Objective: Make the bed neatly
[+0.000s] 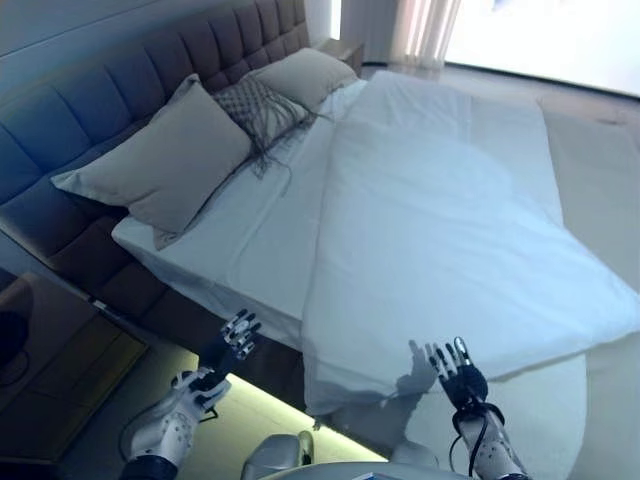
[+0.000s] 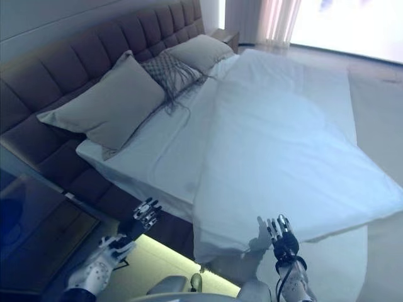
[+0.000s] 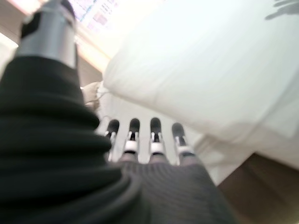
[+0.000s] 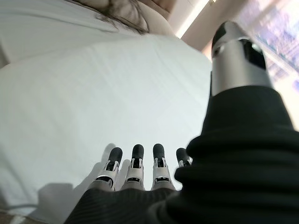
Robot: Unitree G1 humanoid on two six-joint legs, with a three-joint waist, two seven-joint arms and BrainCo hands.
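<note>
A white duvet (image 1: 450, 210) lies askew over the bed, its near corner hanging off the bed's side. The white sheet (image 1: 250, 230) shows bare between duvet and pillows. Two beige pillows (image 1: 165, 160) (image 1: 305, 75) and a fringed grey cushion (image 1: 258, 108) lean on the headboard. My left hand (image 1: 228, 345) is open, held in the air beside the bed's edge, touching nothing. My right hand (image 1: 455, 372) is open, fingers straight, just in front of the duvet's hanging edge. The duvet also shows in the right wrist view (image 4: 93, 93).
A dark tufted headboard (image 1: 90, 90) runs along the left. A brown bedside table (image 1: 50, 350) stands at the lower left. A lit strip (image 1: 260, 405) glows under the bed frame. Curtains (image 1: 425, 25) hang at the far end.
</note>
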